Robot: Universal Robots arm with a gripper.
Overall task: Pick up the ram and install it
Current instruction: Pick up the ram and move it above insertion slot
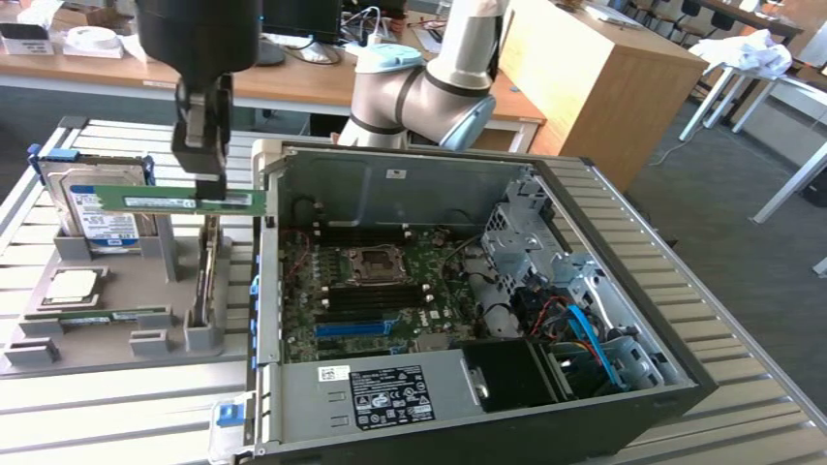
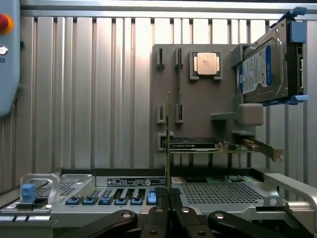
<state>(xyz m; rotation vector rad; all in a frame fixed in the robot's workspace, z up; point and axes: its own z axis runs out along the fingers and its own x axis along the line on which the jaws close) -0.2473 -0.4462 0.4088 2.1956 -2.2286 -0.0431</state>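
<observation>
We have the gripper (image 1: 207,192) pinching the ram (image 1: 145,200) by its upper long edge, jaws pressed against its two flat faces, a little off the middle. The ram hangs level in the air above the grey tray (image 1: 91,341), over the tray's edge beside the open computer case (image 1: 387,189), touching neither. We judge it light, stiff and thin yet fragile, best held by the bare board edge, clear of the chips and contacts.

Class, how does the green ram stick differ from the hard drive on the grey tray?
The ram is a thin green stick; the hard drive is a thick box with a blue label. The hand holds the ram in the air; the hard drive stands in the tray. Both are computer parts.
</observation>
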